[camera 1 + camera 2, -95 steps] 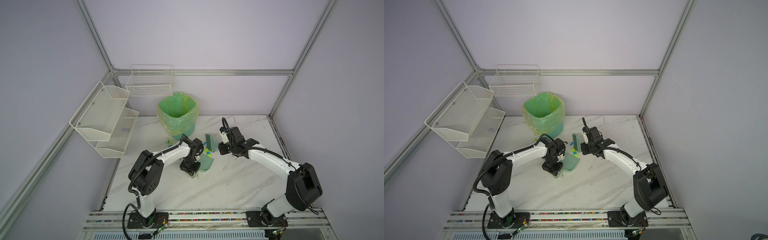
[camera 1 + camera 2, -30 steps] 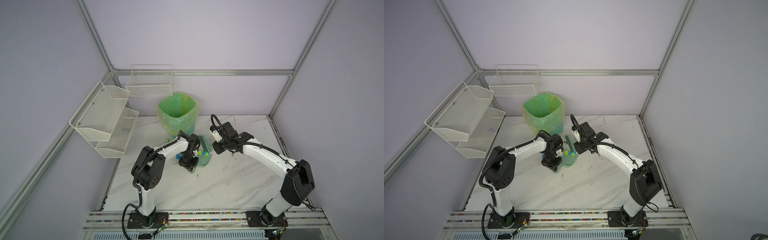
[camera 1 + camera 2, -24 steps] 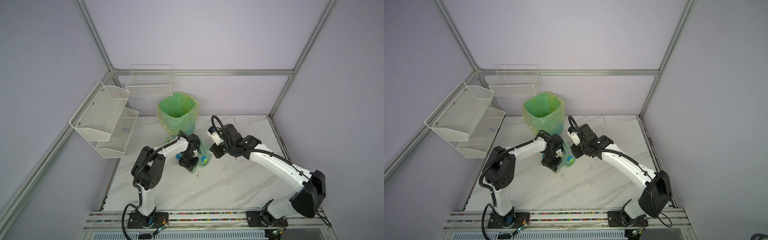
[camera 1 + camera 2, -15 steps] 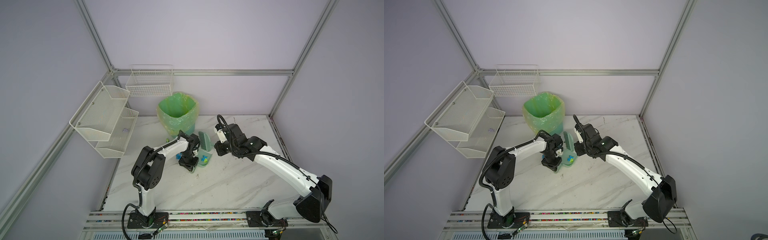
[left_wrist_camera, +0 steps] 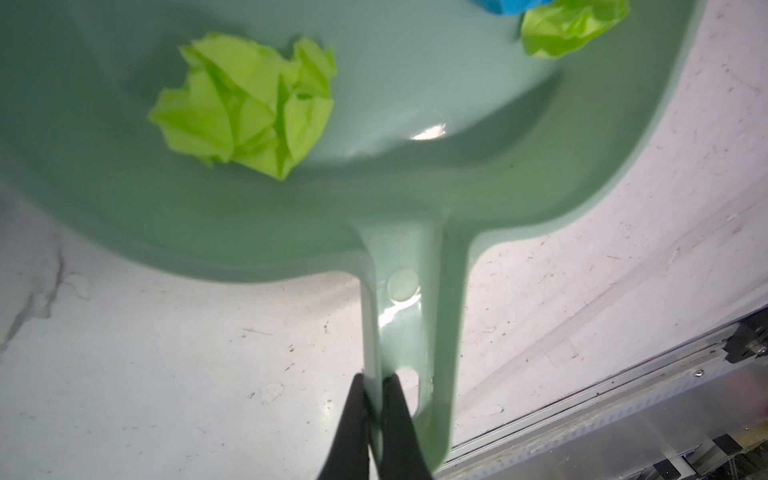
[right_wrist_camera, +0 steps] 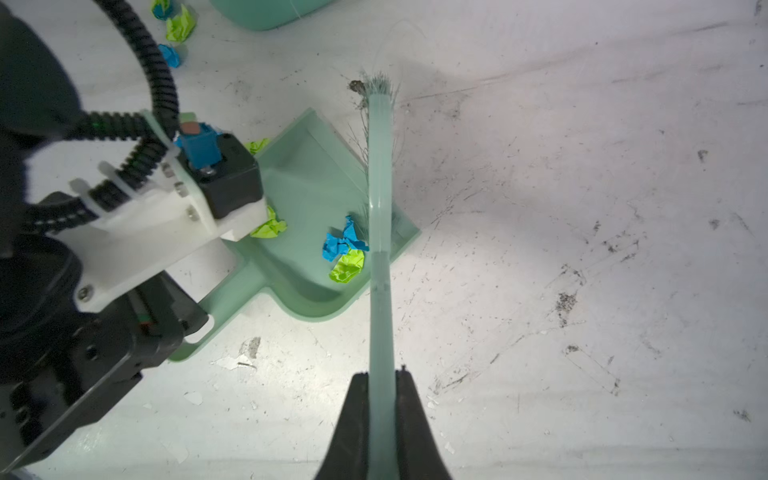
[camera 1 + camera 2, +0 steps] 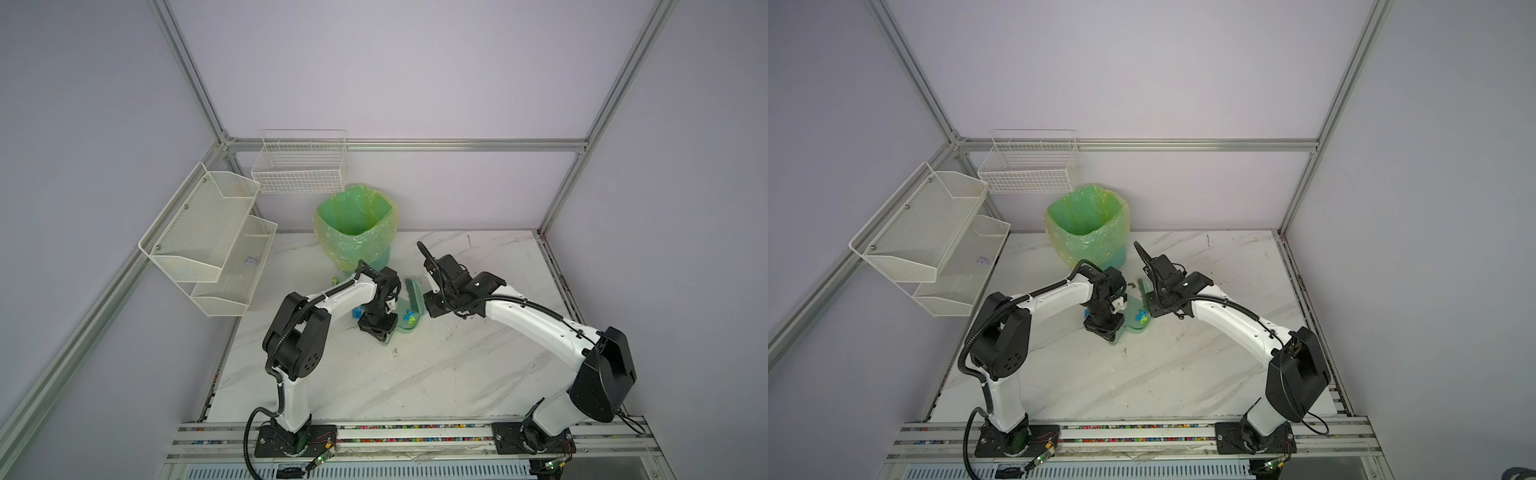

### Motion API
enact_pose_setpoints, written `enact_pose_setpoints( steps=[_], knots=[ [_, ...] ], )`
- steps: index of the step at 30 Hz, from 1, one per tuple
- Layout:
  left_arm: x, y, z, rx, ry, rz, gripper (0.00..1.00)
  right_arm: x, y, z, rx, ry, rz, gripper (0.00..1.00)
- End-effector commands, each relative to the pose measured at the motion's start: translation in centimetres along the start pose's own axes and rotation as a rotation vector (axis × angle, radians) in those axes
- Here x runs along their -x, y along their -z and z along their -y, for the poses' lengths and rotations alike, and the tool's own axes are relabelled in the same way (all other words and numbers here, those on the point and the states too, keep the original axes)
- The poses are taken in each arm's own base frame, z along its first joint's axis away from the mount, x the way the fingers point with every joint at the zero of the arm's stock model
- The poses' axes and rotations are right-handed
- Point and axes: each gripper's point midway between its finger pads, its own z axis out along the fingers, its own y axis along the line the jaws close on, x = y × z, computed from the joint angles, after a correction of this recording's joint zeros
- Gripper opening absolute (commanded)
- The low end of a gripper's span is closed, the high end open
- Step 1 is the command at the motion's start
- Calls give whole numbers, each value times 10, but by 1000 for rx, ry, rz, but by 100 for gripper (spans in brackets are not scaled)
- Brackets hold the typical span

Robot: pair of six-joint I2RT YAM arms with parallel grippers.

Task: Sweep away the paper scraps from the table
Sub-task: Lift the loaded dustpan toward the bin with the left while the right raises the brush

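A mint-green dustpan point(image 6: 307, 183) lies flat on the white marble table point(image 7: 415, 374). My left gripper point(image 5: 374, 380) is shut on the end of its handle. Inside the pan lie paper scraps: a lime-green wad point(image 5: 245, 104), a blue one point(image 6: 340, 243) and a green one point(image 6: 347, 268). My right gripper point(image 6: 381, 376) is shut on the handle of a mint brush point(image 6: 380, 187), which reaches across the right part of the pan's open front. More paper scraps lie on the table by the bin's foot, green point(image 6: 178, 27) and blue point(image 6: 170, 56). Both top views show the dustpan point(image 7: 405, 318) point(image 7: 1133, 320) between the two grippers.
A bin lined with a green bag point(image 7: 357, 224) stands just behind the pan. White mesh shelves point(image 7: 208, 245) and a wire basket point(image 7: 299, 166) hang at the back left. A brown speck point(image 6: 355, 86) lies by the bristle tips. An aluminium rail point(image 7: 415, 432) runs along the front edge.
The right arm has moved the brush in against the dustpan and a little back out again. The left arm and the pan have shifted a little towards the bin.
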Motion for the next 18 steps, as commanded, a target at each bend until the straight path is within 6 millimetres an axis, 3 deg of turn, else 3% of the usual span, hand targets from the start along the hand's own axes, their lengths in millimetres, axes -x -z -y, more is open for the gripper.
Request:
enact_pose_setpoints(
  steps=[1,5,8,14,18],
  knots=[
    [17,27,10,-29,-41,97,0,-1,24,-20,118,-30,40,0],
    [19,31,11,-28,-44,111,0,3,44,-32,215,-54,102,0],
    [22,36,11,-24,-36,129,0,10,55,-23,187,-132,157,0],
    [29,59,16,-29,-27,204,0,14,59,19,-28,-219,216,0],
    [33,76,16,-9,-18,248,0,22,57,52,-82,-282,235,0]
  ],
)
